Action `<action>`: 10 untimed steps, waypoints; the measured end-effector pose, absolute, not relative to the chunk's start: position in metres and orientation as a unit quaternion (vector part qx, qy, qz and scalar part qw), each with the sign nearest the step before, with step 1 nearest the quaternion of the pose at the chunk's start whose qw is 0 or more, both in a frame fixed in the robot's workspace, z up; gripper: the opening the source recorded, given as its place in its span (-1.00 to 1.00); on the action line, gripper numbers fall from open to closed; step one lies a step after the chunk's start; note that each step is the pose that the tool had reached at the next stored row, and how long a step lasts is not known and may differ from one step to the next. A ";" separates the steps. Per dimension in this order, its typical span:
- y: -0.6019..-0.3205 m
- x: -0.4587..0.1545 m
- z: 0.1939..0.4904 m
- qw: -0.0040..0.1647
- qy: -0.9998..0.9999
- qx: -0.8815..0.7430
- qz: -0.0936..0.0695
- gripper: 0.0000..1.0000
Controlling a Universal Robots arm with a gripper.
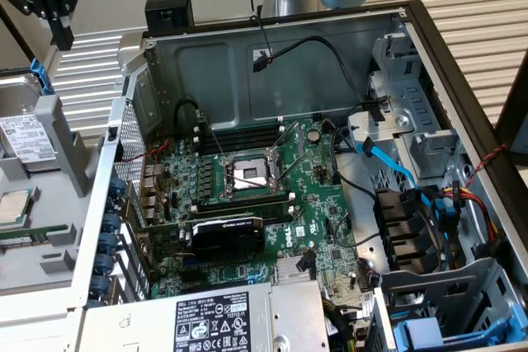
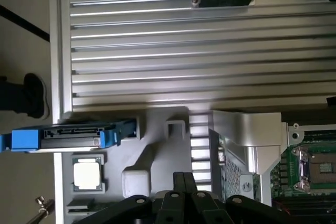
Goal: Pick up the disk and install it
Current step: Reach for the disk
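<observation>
The tool [image 1: 59,32] hangs at eleven o'clock in the exterior view, clenched on nothing; in the wrist view its black fingers [image 2: 185,179] are pressed together with no gap between them. The disk [image 1: 25,142] sits at nine o'clock in the exterior view, outside the computer case [image 1: 462,80] and apart from the tool, its white label showing and a bit of blue carrier at its far end. It rests in a grey holder [image 1: 62,146] on the ribbed metal counter [image 1: 91,63]. The wrist view meets the disk [image 2: 73,136] edge-on, connector side toward the camera, blue frame around it, slotted into the holder [image 2: 157,156] just beside a small square processor chip [image 2: 86,174]. That chip [image 1: 15,206] lies near eight o'clock in the exterior view. The open case fills the middle and three o'clock side: green motherboard [image 1: 322,204] with a bare socket [image 1: 247,172] at centre, a black graphics card [image 1: 227,232] just toward six o'clock from it, and the labelled power supply [image 1: 214,323] at six o'clock.
</observation>
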State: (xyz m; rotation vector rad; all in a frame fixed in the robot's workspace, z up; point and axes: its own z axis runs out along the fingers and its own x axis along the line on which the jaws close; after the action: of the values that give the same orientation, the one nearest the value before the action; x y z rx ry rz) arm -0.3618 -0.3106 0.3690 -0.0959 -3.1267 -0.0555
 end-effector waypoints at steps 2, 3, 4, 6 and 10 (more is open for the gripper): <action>-0.309 -0.371 0.368 0.006 -0.999 -0.031 -0.018 -0.79; -0.309 -0.375 0.367 0.006 -0.999 -0.031 -0.019 -0.79; -0.308 -0.380 0.367 0.006 -0.999 -0.031 -0.019 -0.79; -0.307 -0.389 0.366 0.006 -0.999 -0.031 -0.019 -0.79; -0.305 -0.407 0.364 0.006 -0.999 -0.031 -0.020 -0.79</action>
State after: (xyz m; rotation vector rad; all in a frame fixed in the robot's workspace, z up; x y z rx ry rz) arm -0.4073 -0.3053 0.3636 -0.0960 -3.1269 -0.0623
